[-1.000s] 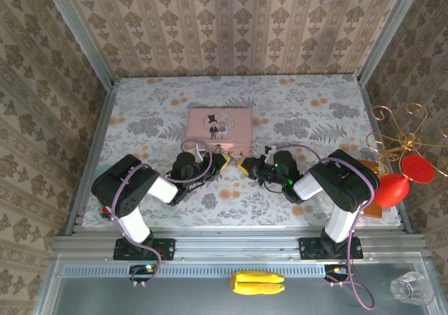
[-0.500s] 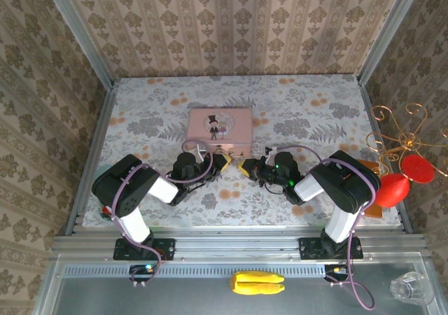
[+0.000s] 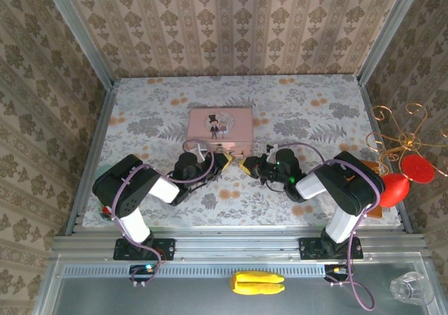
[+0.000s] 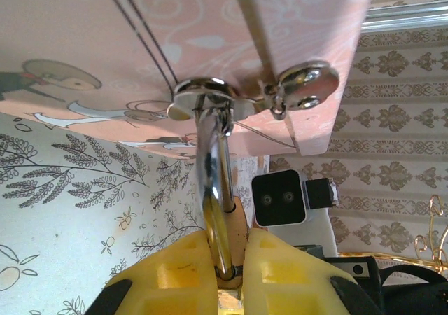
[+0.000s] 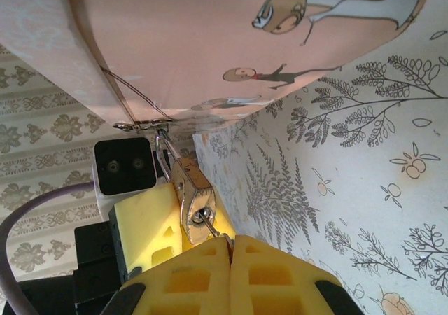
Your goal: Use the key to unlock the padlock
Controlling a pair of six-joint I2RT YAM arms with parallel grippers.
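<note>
Two arms reach out from the near edge of the bench (image 3: 315, 196) and meet just short of its middle. Over the last second we see only a small shift there. The right pincer (image 3: 244, 164) creeps a touch toward the right edge and away from us, and its gap to the left pincer (image 3: 225, 160) does not narrow. The left one barely stirs, and neither changes its hold.

In the right wrist view, the right pincer (image 5: 229, 248) is pressed tight on the key (image 5: 212, 229). The key's thin shaft runs out from between the yellow pads into the keyhole at the end of the padlock (image 5: 190, 192). In the left wrist view, the left pincer (image 4: 227, 262) is clamped narrowly on the padlock (image 4: 236, 224) by its brass body, bracing it. The silvery shackle (image 4: 212, 154) climbs from there to the clasp (image 4: 210, 98).

Farther out, that clasp sits on the near side of the pink tin (image 3: 219, 127), which rests around the middle of the bench, a little toward the left edge.

Insertion looks done or nearly so, and the turn is not yet made. The shackle shows no sign of springing, so we judge the padlock not yet unlocked.
</note>
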